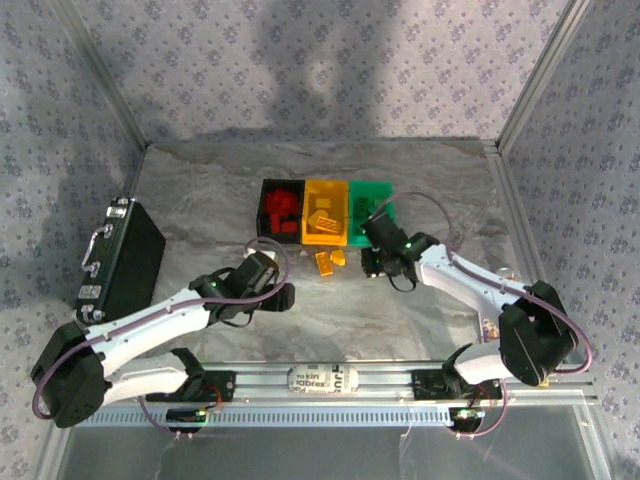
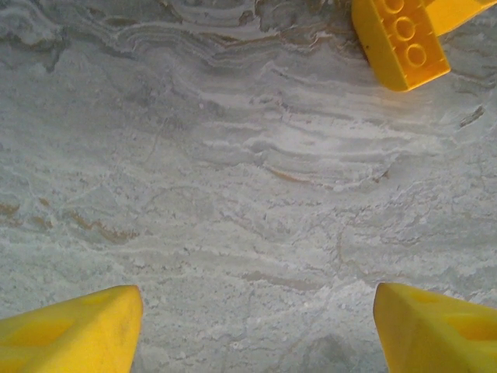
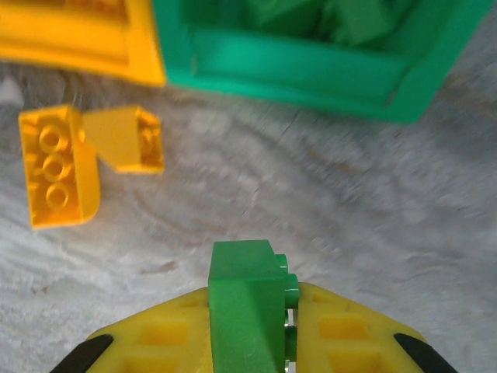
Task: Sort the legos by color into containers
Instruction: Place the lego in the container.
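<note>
Three bins stand in a row at mid-table: black [image 1: 282, 208] holding red legos, yellow-orange [image 1: 325, 212] and green [image 1: 372, 205]. Two yellow legos [image 1: 330, 262] lie loose just in front of them. My right gripper [image 3: 256, 311] is shut on a green lego [image 3: 242, 291], held a little above the table just short of the green bin [image 3: 295, 66], with the yellow legos [image 3: 58, 167] to its left. My left gripper [image 2: 256, 311] is open over bare table, nothing between its fingers, and a yellow lego [image 2: 400, 39] lies ahead to its right.
A large black case with a metal handle [image 1: 125, 255] lies at the table's left side. A metal rail [image 1: 320, 380] runs along the near edge between the arm bases. Patterned walls enclose the table on three sides.
</note>
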`<state>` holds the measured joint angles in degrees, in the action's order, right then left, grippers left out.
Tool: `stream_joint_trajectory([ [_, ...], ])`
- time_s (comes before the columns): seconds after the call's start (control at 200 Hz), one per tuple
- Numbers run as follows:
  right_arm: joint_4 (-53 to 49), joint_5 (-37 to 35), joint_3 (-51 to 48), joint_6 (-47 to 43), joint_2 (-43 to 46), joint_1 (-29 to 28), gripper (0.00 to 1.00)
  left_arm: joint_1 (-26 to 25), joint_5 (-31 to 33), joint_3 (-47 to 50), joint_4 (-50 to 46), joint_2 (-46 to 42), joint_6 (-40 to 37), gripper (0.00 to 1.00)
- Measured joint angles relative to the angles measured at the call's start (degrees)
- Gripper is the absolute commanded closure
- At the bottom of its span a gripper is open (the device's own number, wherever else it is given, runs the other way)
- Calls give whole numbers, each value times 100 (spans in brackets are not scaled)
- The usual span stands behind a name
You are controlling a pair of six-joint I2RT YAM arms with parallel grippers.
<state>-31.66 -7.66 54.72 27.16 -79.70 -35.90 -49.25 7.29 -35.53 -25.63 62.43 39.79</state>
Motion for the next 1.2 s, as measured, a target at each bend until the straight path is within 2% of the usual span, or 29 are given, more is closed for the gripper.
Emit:
stream_joint_trajectory([
  [0.155, -162, 59, 743, -297, -136, 518, 77, -9, -2, 219, 20, -57, 85, 22],
  [0.35, -367, 153, 1851, -632, -765, 977, 77, -190, -2, 385, 223, -63, 260, 22],
  [0.8, -658, 299, 3241, -925, -2253, 1353, 73, -568, 4, 669, 529, -42, 623, 22],
  [0.865, -678, 313, 3416, -942, -2455, 1353, 68, -592, 4, 688, 535, -39, 649, 23],
  [0.895, -695, 321, 3493, -964, -2540, 1351, 59, -608, 4, 688, 546, -39, 667, 23],
  [0.925, -710, 343, 3580, -992, -2632, 1349, 43, -621, 7, 688, 575, -39, 684, 23],
  [0.949, -717, 367, 3641, -984, -2695, 1349, 38, -627, 7, 688, 595, -39, 686, 23],
  [1.054, -723, 404, 3713, -977, -2771, 1342, 33, -658, 9, 688, 623, -39, 726, 22],
  [1.199, -588, 378, 3434, -942, -2465, 1327, 32, -680, 24, 688, 625, -39, 728, 22],
])
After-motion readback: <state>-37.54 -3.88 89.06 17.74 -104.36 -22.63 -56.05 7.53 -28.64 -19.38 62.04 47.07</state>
